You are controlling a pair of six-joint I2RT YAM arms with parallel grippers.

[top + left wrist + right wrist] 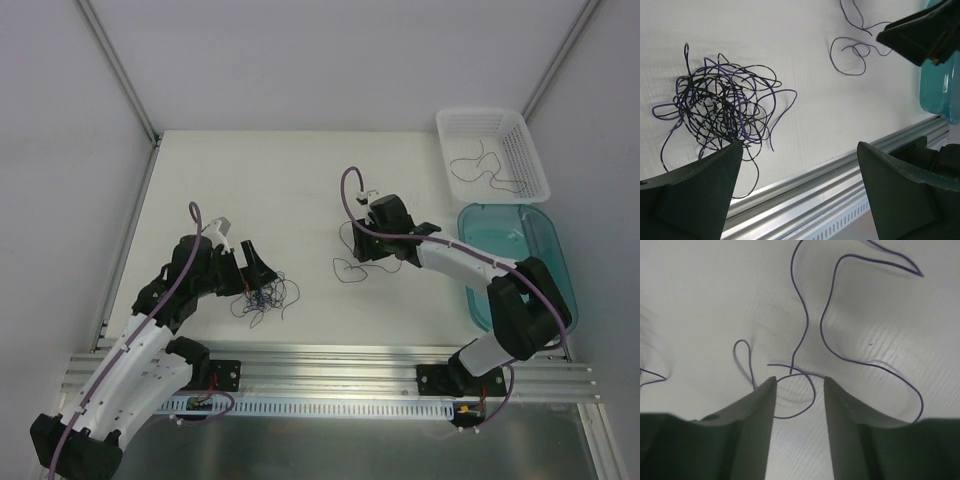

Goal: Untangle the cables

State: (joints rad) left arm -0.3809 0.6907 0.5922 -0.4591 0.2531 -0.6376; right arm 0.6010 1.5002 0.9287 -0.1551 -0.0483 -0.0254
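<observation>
Broadly, the white matte table (290, 180) fills the top view, with the two arms mounted at its 6 o'clock edge. A translucent teal plastic tub (520, 225) sits at the table's 4 o'clock side. Just past it, at 2 o'clock, stands a white perforated plastic basket (480, 125) with one thin dark wire strand (485, 165) curled on its floor.

The left gripper (799, 150) hangs at about 8 o'clock, its dark fingers spread as wide as they go and holding nothing. Just off the tip of one finger lies the tangled wad of hair-thin purple and black cables (720, 105), resting on the table at 7 o'clock.

The right gripper (799, 380) hovers low near the table's centre, jaws apart with a clear gap. A single loose purplish strand (805, 315) snakes over the surface there. One of its small loops lies in the gap between the fingertips, unclamped.
</observation>
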